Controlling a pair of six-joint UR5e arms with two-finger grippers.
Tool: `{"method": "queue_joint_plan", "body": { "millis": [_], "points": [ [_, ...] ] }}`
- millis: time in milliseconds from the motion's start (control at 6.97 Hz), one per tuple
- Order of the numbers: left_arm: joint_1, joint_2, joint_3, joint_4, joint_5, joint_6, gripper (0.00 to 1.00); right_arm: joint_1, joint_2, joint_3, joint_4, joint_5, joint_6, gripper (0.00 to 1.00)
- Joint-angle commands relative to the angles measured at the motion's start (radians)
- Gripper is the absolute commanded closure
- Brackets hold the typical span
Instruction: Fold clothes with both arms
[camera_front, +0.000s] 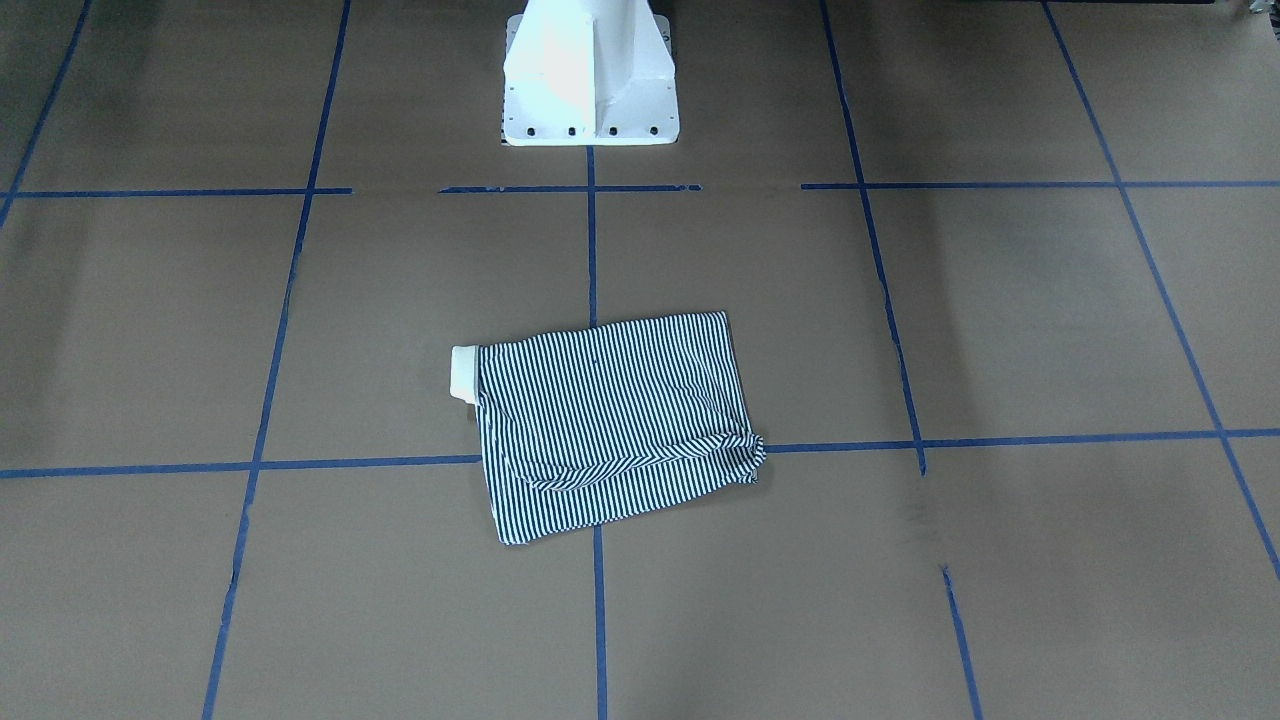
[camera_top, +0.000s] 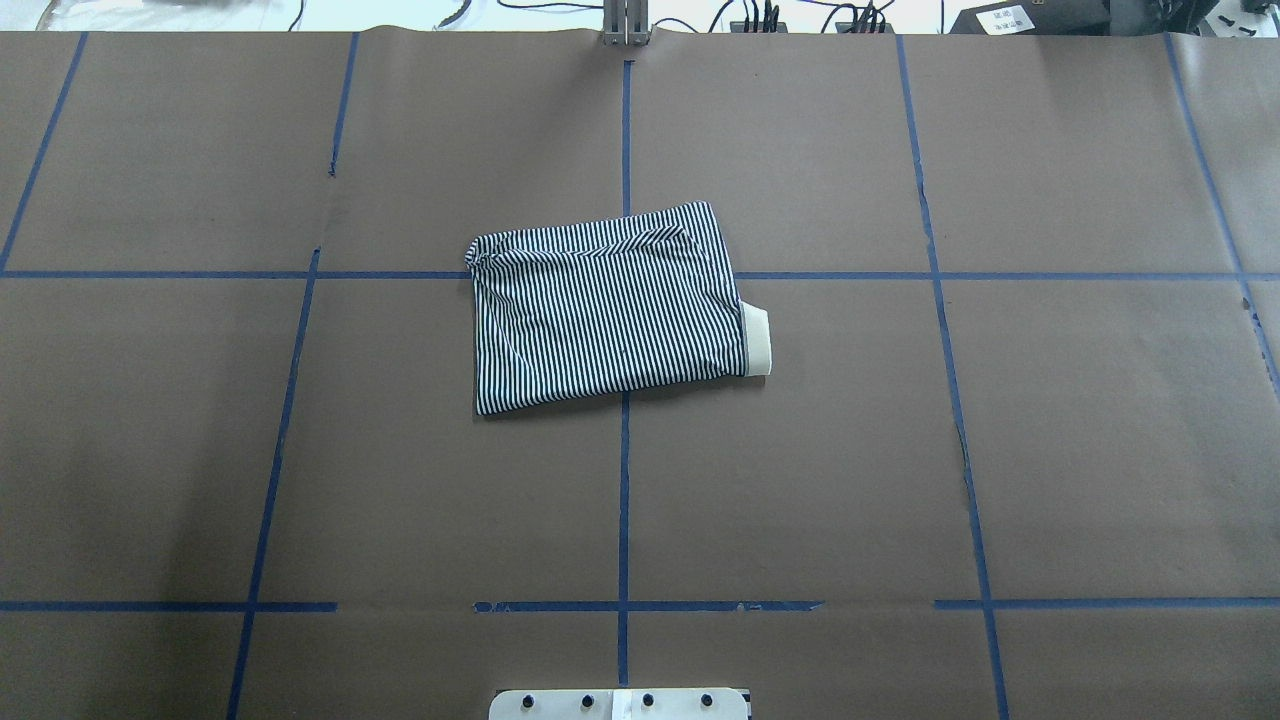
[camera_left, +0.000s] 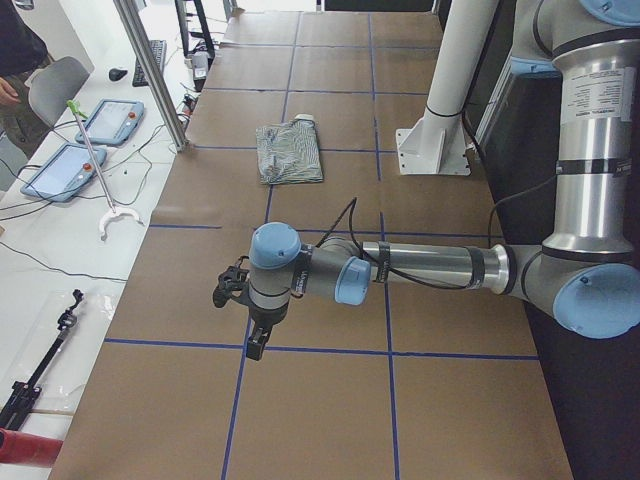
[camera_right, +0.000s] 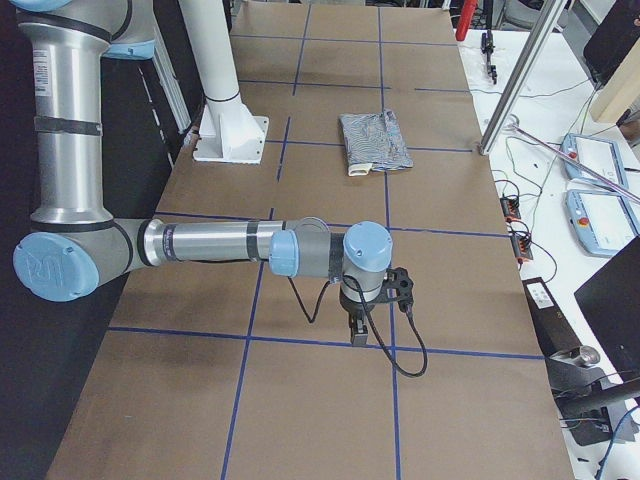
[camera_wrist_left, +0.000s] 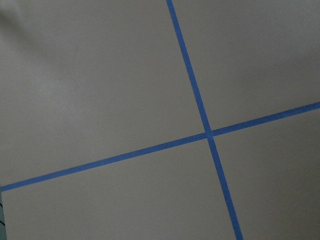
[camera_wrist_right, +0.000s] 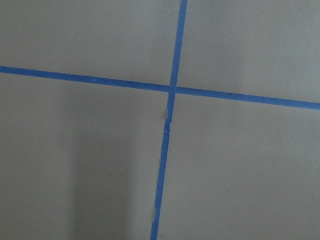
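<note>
The striped polo shirt (camera_front: 610, 420) lies folded into a compact rectangle near the middle of the brown table, and also shows in the overhead view (camera_top: 610, 310). Its cream collar (camera_front: 465, 373) sticks out at one short end (camera_top: 757, 340). No arm is near it. My left gripper (camera_left: 255, 348) hangs over bare table far from the shirt (camera_left: 290, 152). My right gripper (camera_right: 358, 338) hangs over bare table at the other end, far from the shirt (camera_right: 375, 140). Both show only in side views, so I cannot tell whether they are open or shut. The wrist views show only paper and tape.
Blue tape lines (camera_top: 624, 480) grid the brown paper. The white base pedestal (camera_front: 590, 75) stands at the robot's side of the table. Aluminium posts (camera_left: 150, 70) and side benches with teach pendants (camera_left: 110, 120) line the far edge.
</note>
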Motion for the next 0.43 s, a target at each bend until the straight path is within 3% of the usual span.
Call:
{"method": "queue_joint_plan", "body": {
  "millis": [0, 287],
  "points": [
    [0.0, -0.005, -0.001, 0.038, -0.012, 0.0, 0.0, 0.0, -0.003, -0.015, 0.0, -0.011, 0.002, 0.0],
    [0.0, -0.007, 0.008, 0.041, -0.073, -0.035, 0.0, 0.0, 0.0, -0.035, 0.002, -0.011, 0.003, 0.0]
  ]
}}
